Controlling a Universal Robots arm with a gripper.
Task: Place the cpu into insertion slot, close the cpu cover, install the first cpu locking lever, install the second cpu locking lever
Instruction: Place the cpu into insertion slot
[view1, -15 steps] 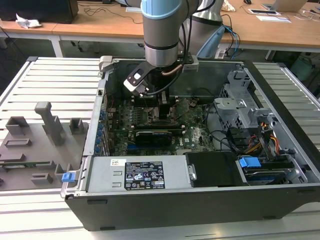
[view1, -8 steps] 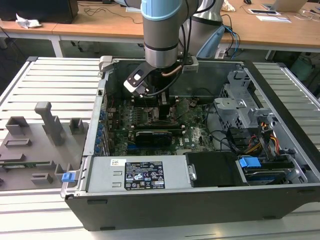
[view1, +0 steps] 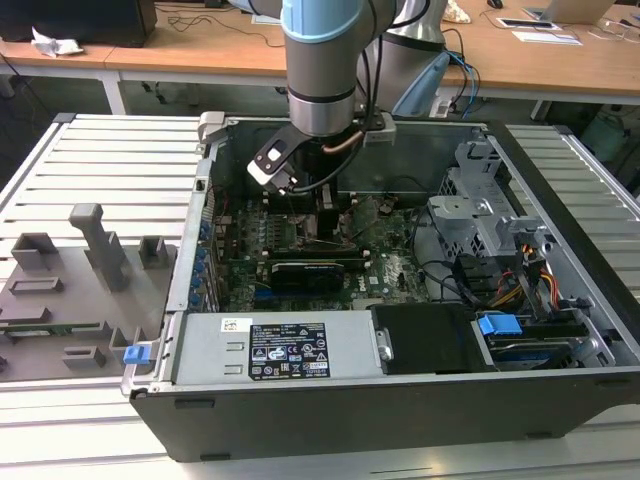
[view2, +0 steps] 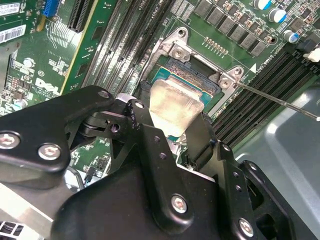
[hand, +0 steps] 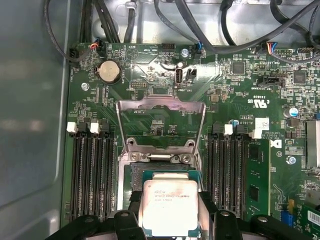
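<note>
Wooden desks (view1: 200, 45) are running along the back of the room. Nearer me a slatted grey worktop (view1: 110, 160) is carrying an open computer case (view1: 400, 405) lying on its side, with some grey plastic fixtures (view1: 95, 250) sitting to the exterior view's left of it. The arm (view1: 320, 60) is reaching straight down into the case over the green motherboard (hand: 240, 80). Its black jaws are pinching the cpu (hand: 171, 207) by two opposite edges, dull silvery top facing up, and are holding it right over the insertion slot (hand: 155, 166). In the second wrist view the chip is sitting slightly tilted relative to the slot, and I cannot tell whether it is touching the pins. The cpu cover (hand: 160, 104) is standing swung open on its hinged edge, away from the slot, with the board showing through its square window. A thin locking lever (view2: 280, 102) is sticking out from a corner of the metal bracket (view2: 177, 50), unlatched, across the long black memory slots (hand: 92, 170) that are flanking the slot on both sides. Black cables (hand: 225, 30) are looping along the case wall beyond the board.
</note>
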